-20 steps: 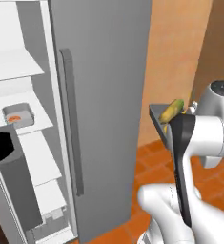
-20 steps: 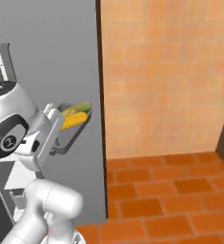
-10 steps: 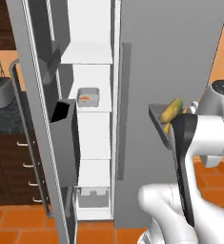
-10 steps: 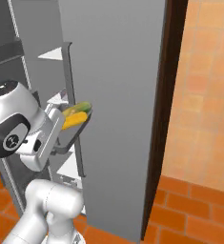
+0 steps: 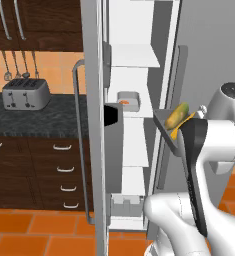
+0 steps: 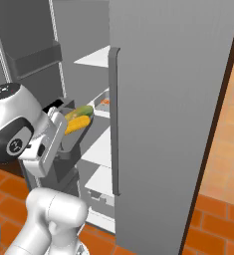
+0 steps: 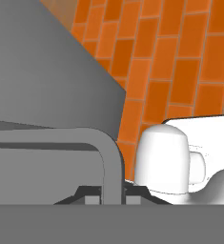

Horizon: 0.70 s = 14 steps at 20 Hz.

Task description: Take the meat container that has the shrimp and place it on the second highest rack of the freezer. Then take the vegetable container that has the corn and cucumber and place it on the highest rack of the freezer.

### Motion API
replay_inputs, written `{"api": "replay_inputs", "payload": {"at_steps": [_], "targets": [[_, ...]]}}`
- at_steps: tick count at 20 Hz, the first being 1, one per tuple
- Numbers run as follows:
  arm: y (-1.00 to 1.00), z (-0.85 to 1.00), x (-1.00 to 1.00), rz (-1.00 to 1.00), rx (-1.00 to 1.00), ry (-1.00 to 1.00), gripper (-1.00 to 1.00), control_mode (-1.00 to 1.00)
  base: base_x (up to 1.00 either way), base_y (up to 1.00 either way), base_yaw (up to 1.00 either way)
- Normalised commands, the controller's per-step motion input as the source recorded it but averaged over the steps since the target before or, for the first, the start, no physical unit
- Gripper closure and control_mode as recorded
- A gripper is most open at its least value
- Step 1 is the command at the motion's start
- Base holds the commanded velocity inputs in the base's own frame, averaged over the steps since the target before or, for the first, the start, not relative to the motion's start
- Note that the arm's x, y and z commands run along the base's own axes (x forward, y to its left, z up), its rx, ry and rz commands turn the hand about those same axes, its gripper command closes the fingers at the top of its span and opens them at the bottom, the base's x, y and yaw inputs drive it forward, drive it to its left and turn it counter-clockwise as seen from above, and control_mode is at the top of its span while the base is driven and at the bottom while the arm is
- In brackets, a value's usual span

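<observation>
Carrying the veg container [image 6: 71, 137] w/ corn [image 6: 76, 124] and cucumber [image 6: 80, 111], gripper [image 7: 105, 193] pinched tight on its rim. Shrimp [image 5: 123, 102] tray already sits on the second highest rack [image 5: 130, 112]. Next we lift twd the highest rack [image 5: 133, 56], front edge of the freezer [image 6: 168, 99] opening.

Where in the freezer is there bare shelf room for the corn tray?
The top shelf looks bare, open above the shelf holding the shrimp tray. That second shelf is taken. The corn tray hangs by the door edge.
</observation>
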Motion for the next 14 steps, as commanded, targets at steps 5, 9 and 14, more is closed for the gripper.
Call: {"api": "replay_inputs", "payload": {"at_steps": [5, 9, 14], "targets": [[0.0, 0.0, 0.0, 0.0, 0.0, 0.0, 1.0, 1.0, 0.69, -0.04, 0.0], [0.0, 0.0, 0.0, 0.0, 0.0, 0.0, 1.0, 1.0, 0.47, -0.01, 0.03], [0.0, 0.0, 0.0, 0.0, 0.0, 0.0, 1.0, 1.0, 0.15, 0.19, 0.08]]}}
